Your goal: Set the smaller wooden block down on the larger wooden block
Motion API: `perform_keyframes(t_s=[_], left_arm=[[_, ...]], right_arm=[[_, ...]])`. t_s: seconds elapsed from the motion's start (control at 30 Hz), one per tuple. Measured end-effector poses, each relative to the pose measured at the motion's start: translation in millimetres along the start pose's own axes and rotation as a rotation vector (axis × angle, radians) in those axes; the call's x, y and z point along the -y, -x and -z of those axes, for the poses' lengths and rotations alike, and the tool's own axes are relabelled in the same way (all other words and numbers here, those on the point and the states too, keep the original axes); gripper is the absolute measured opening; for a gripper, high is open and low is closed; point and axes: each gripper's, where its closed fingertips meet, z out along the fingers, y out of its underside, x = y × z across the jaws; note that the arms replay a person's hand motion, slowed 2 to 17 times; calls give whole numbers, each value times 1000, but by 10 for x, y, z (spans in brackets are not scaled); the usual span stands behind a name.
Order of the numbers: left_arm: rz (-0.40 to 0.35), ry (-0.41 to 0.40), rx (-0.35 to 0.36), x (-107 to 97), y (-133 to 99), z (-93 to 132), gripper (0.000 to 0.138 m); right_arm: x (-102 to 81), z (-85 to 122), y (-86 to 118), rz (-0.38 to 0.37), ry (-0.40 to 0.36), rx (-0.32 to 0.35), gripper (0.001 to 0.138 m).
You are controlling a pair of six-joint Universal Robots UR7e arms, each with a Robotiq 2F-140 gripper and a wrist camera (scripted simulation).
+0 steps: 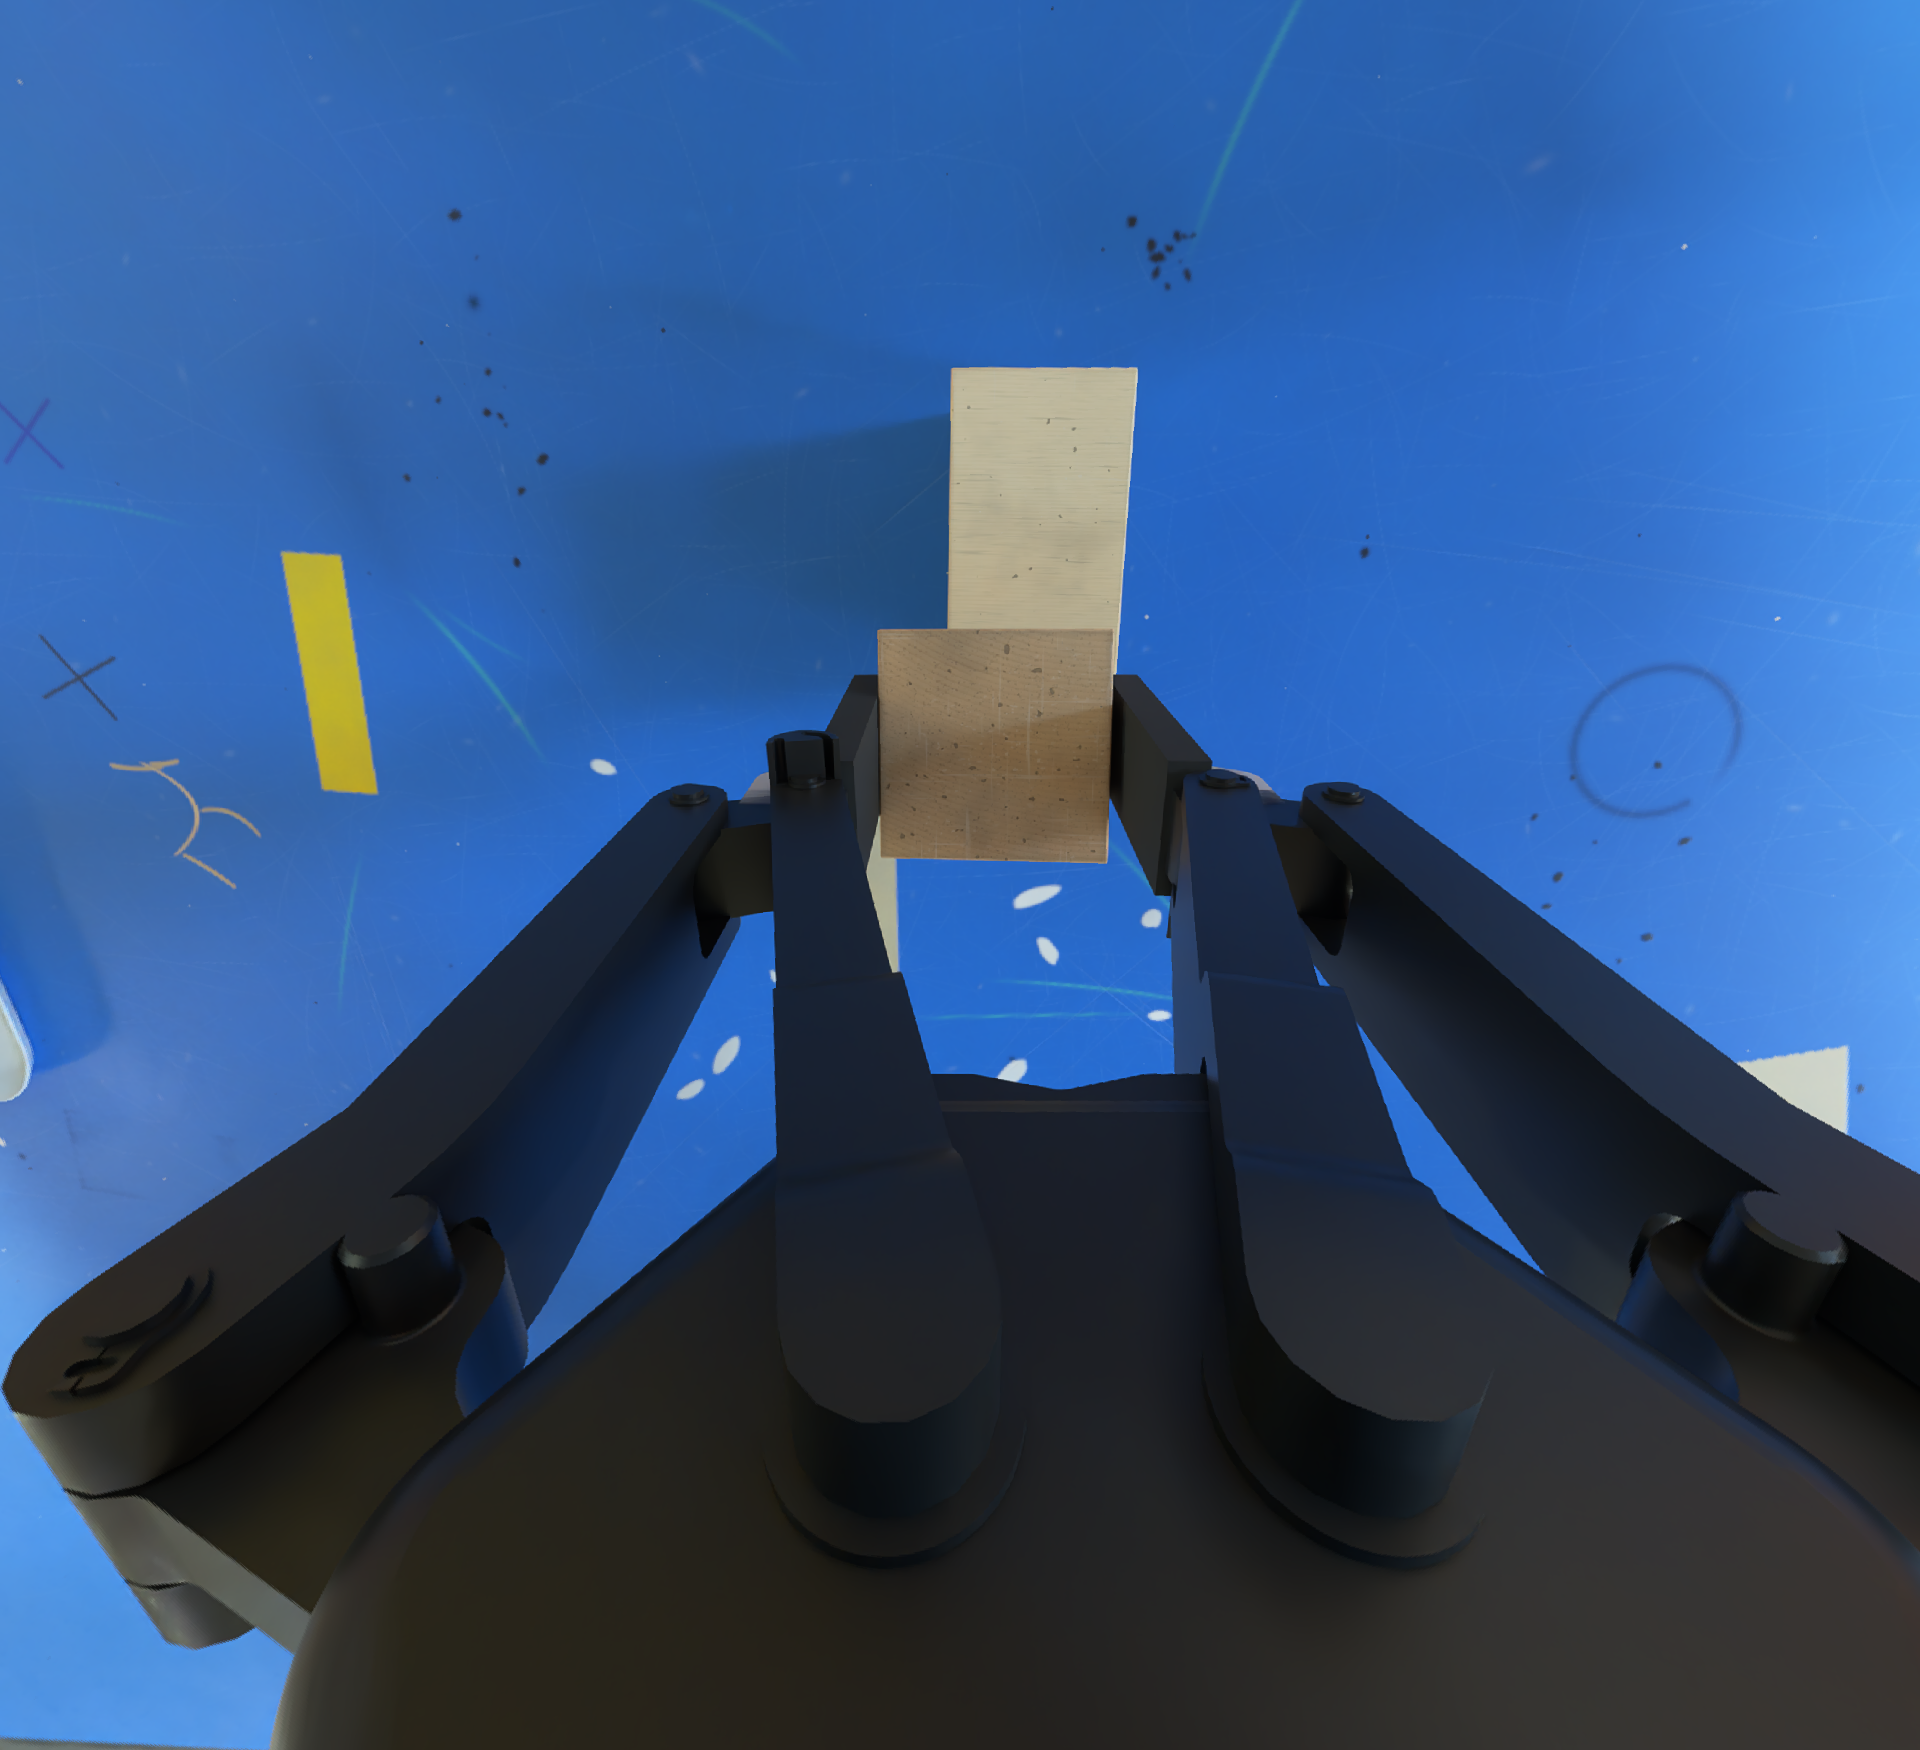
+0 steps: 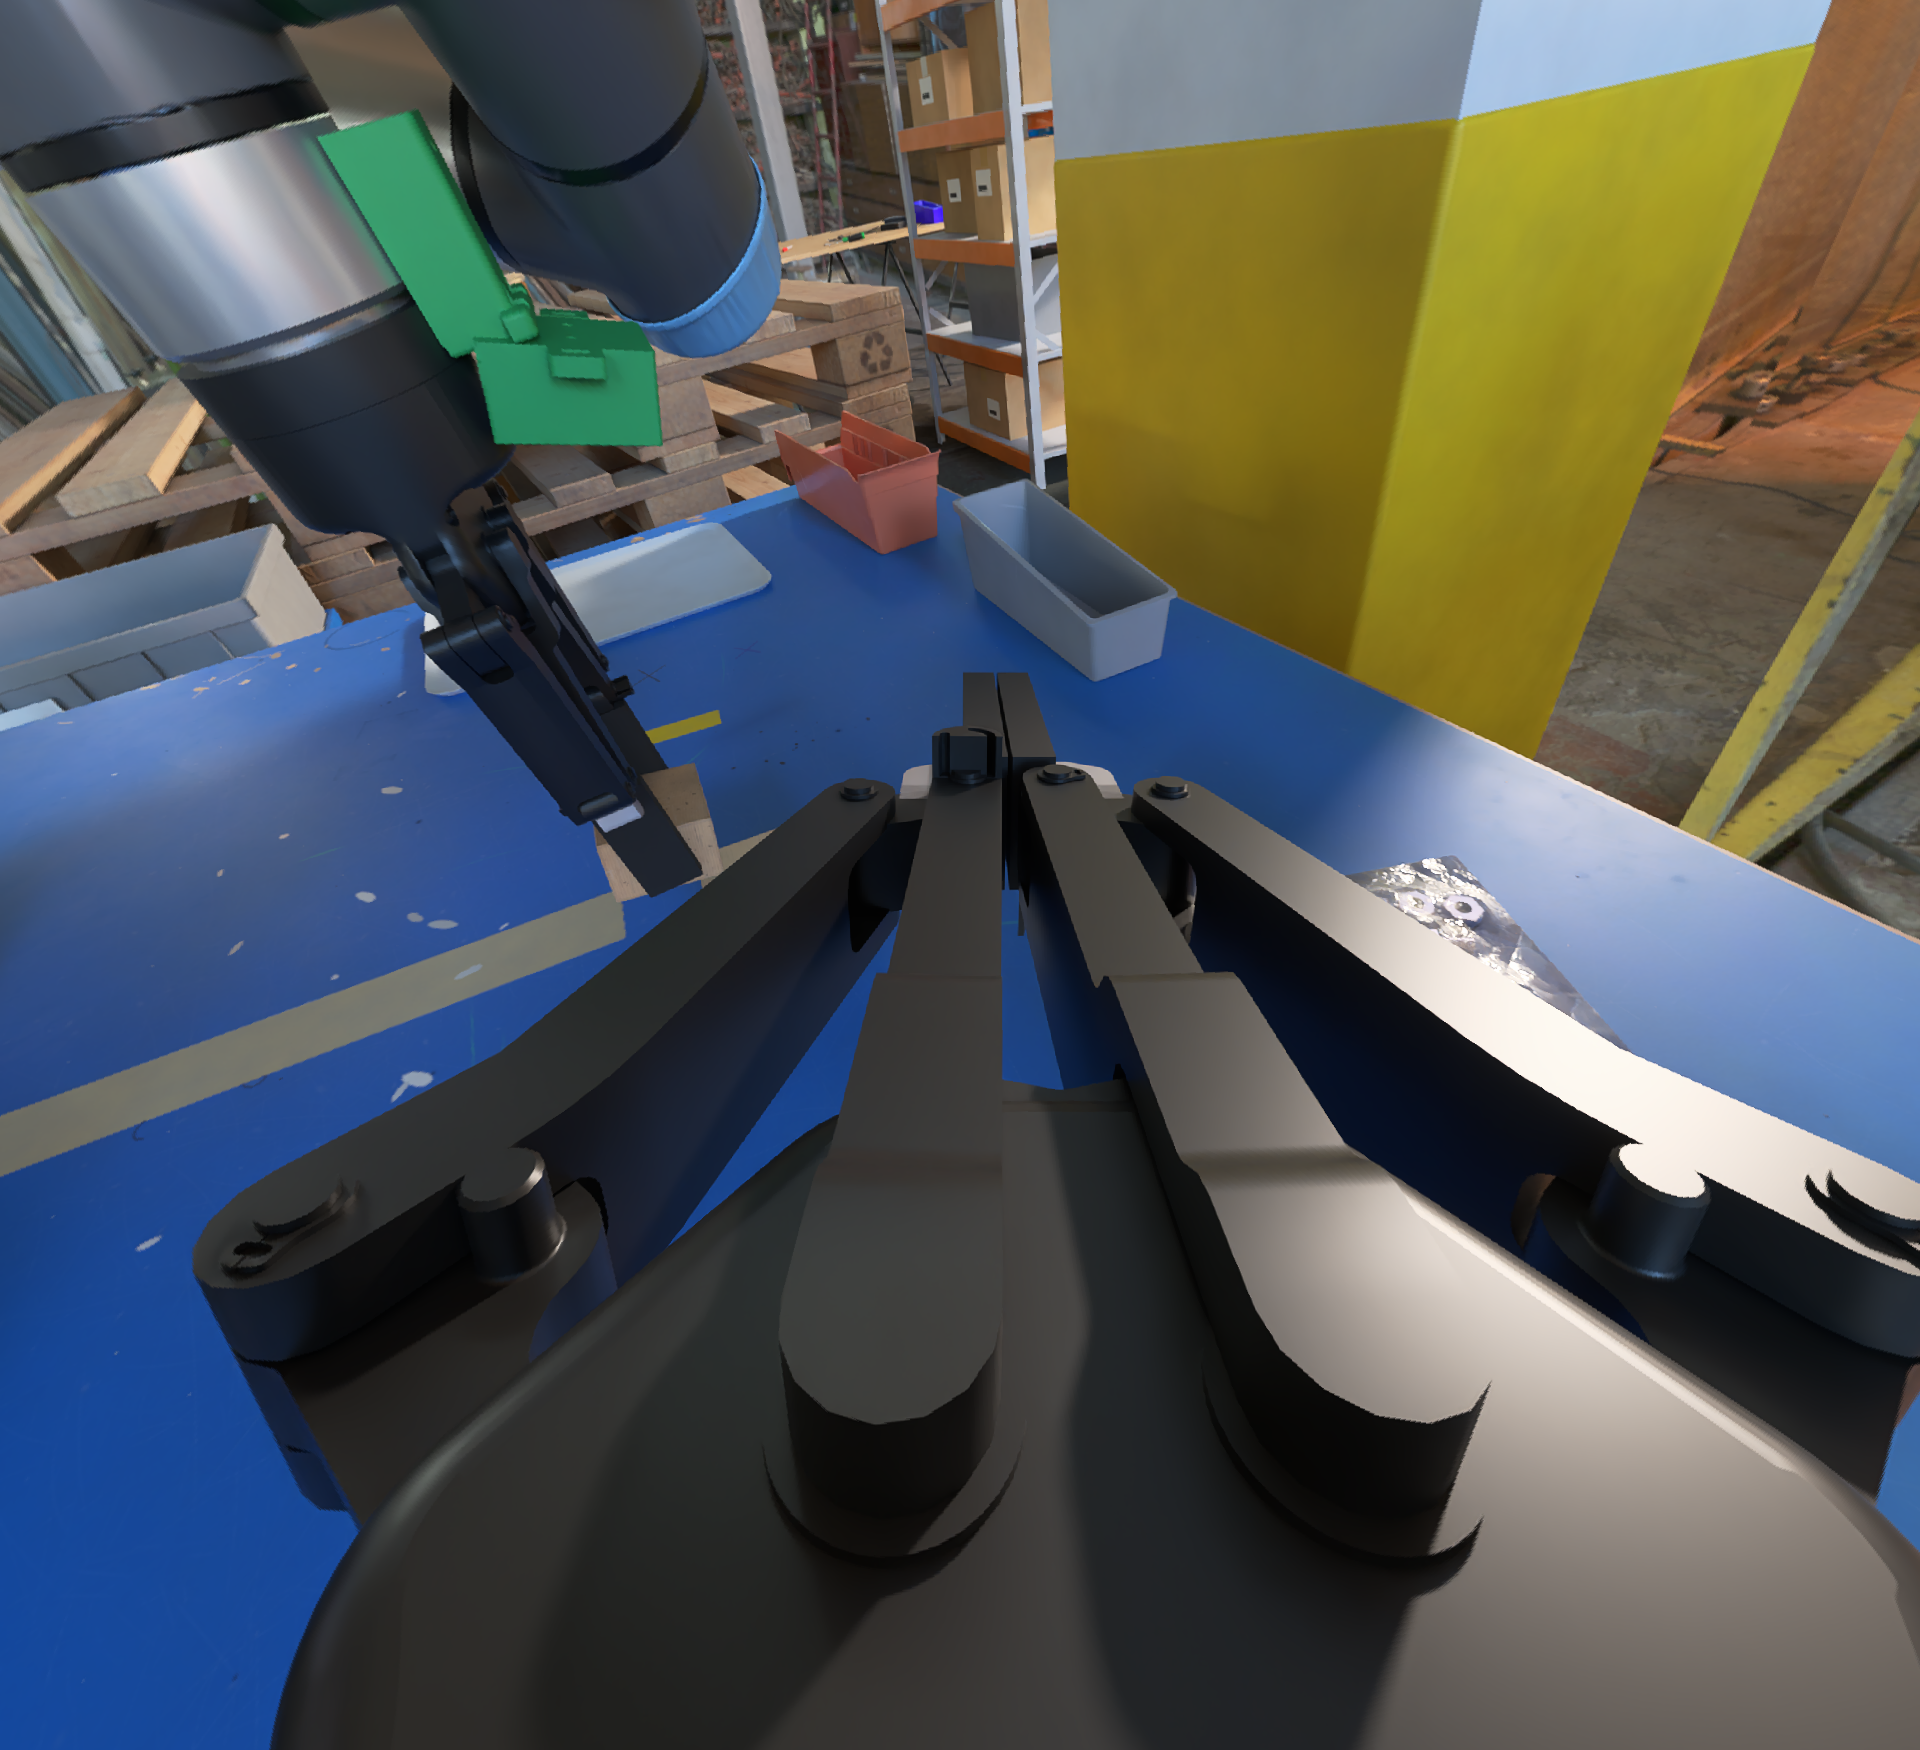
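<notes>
Grip check: we see the left gripper clamped on the smaller wooden block, one finger on each side face. It hangs above the blue table, overlapping the near end of the larger wooden block, which lies flat and pale; contact between the blocks we cannot tell. The right gripper has its fingers pressed together, holding nothing, well apart from the blocks.

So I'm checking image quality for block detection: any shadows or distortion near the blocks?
Left wrist view: the smaller block has a shaded lower corner, and a soft shadow lies left of the larger block. Right wrist view: wide-angle stretching bends the shelving; sharp otherwise.
</notes>
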Motion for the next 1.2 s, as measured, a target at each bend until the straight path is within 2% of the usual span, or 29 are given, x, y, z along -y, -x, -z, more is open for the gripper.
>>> perform_keyframes(t_s=[0.67, 1.2], left_arm=[[20, -33, 17, 15, -25, 8, 56], [33, -49, 18, 30, -37, 19, 56]], right_arm=[[-117, -14, -88, -26, 33, -1, 2], [-110, -19, -100, -35, 23, 7, 2]])
